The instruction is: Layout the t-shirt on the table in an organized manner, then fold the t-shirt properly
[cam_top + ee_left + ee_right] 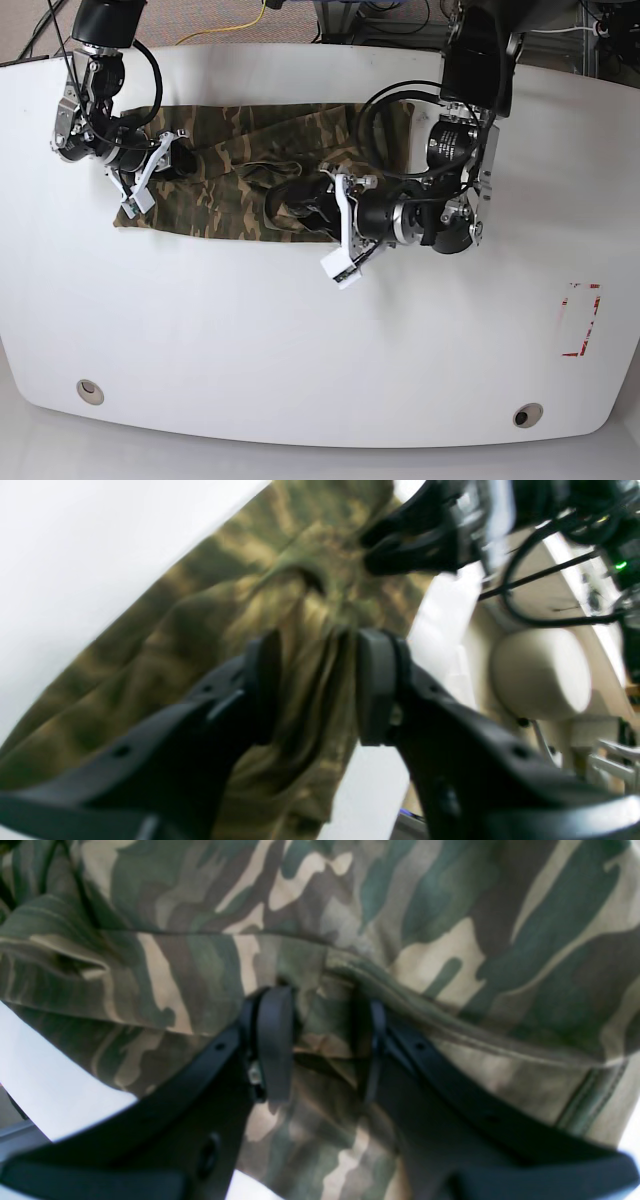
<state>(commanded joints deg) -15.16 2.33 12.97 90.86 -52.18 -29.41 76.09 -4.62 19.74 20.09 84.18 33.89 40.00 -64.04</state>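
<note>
t-shirt point(235, 170) bunched strip, long axis left-right | white table point(300, 350) | left gripper point(312, 680) and right gripper point(325, 1040) each pinching cloth

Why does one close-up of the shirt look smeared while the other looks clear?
The left wrist view is motion-blurred, so the t-shirt shows streaked camouflage and the left gripper looks soft. The right wrist view is sharper, with distinct blotches around the right gripper. The base view is clear, with soft glare on the white table.
</note>
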